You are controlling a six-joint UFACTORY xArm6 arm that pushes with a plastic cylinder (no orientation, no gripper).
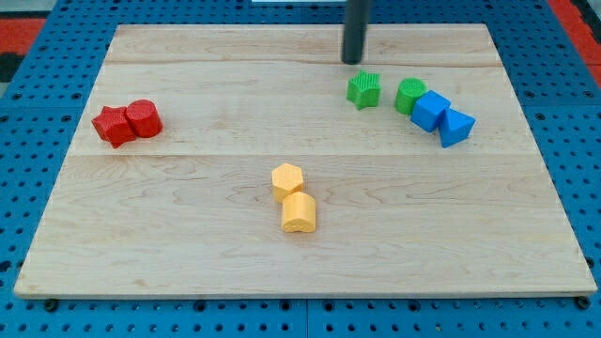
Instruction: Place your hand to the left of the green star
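Note:
The green star [363, 89] lies on the wooden board [188, 235] toward the view's upper right. My tip [352, 61] is just above it in the view and slightly to its left, a small gap away, touching no block. A second green block [409, 95], rounder in shape, lies to the right of the star.
A blue cube [431, 110] and a blue triangular block [456, 127] touch each other right of the round green block. Two red blocks [127, 122] lie together at the left. A yellow hexagon [287, 178] and a yellow rounded block [300, 213] lie at the lower middle.

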